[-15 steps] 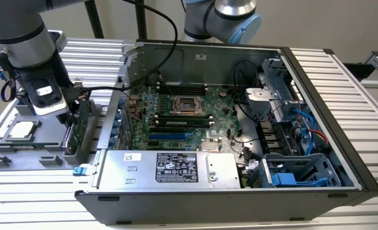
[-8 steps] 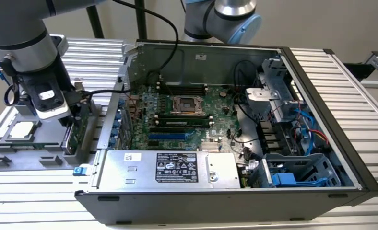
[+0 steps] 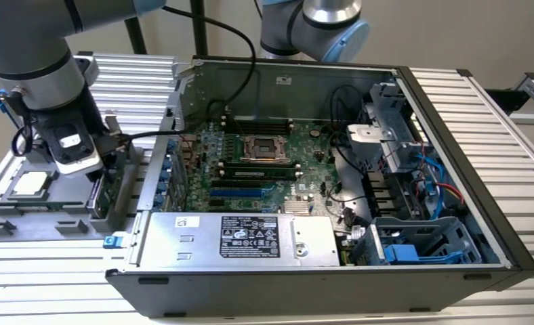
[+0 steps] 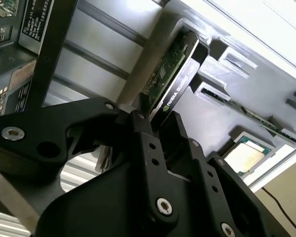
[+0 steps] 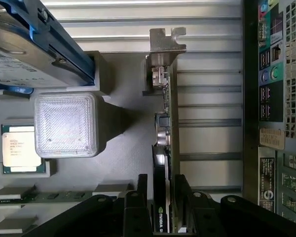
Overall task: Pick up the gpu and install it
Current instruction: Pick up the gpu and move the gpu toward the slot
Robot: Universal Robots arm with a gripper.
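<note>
The gripper (image 5: pixel 161 203) has its jaws pinching the gpu (image 5: pixel 166 123), which stands on edge in the grey parts tray (image 5: pixel 123 148) just beside the open computer case (image 3: pixel 321 298). The first wrist view shows the card's silver bracket (image 5: pixel 165 42) and a processor chip (image 5: pixel 18 148). The exterior view shows the case's motherboard (image 3: pixel 249 177).

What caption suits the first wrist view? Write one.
Gripper, fingers shut on the upright gpu in the grey tray.

gripper (image 4: pixel 157 123) clasping gpu (image 4: pixel 173 69), grey tray (image 4: pixel 212 118), processor (image 4: pixel 246 155) nearby
</note>
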